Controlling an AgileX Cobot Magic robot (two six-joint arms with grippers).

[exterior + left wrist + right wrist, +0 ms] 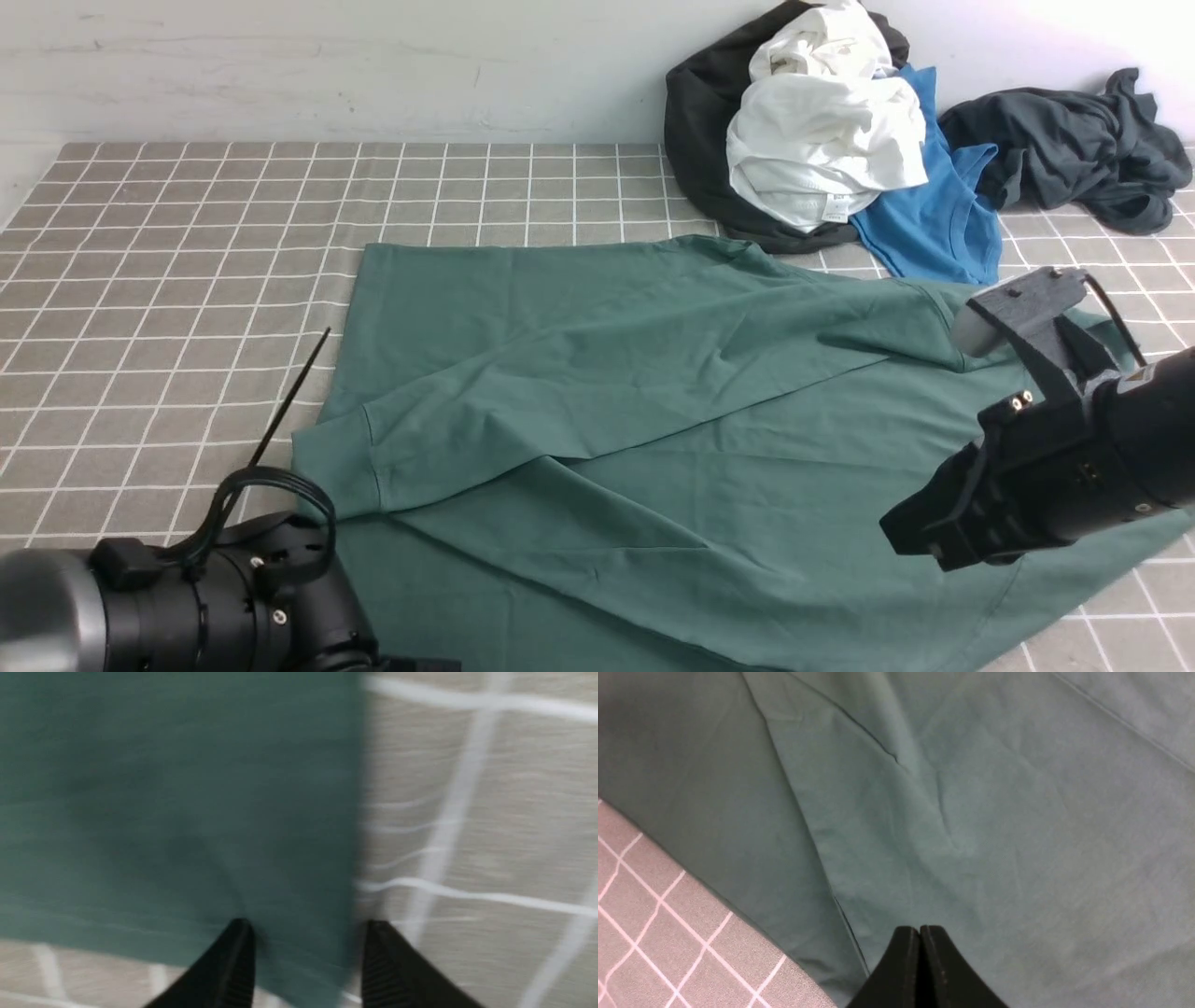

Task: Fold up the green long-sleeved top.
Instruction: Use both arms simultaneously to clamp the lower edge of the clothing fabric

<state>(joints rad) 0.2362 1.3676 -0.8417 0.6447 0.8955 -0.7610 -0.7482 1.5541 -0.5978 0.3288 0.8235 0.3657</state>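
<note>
The left pincer (308, 952) stands part-open, its two fingertips (238, 956) apart over a blurred corner of the green long-sleeved top (653, 420); no cloth is pinched between them. The right pincer (920, 942) is pressed fully closed and empty, well above the top's fabric at the front view's lower right. The single green top lies spread across the middle of the checked bench (168, 243), with one sleeve (560, 411) folded across its body. At the upper right sits other clothing in four colours: black garment (695, 121), white garment (822, 140), blue garment (934, 215) and dark grey garment (1074, 140). The white label (836, 207) is too small to read.
</note>
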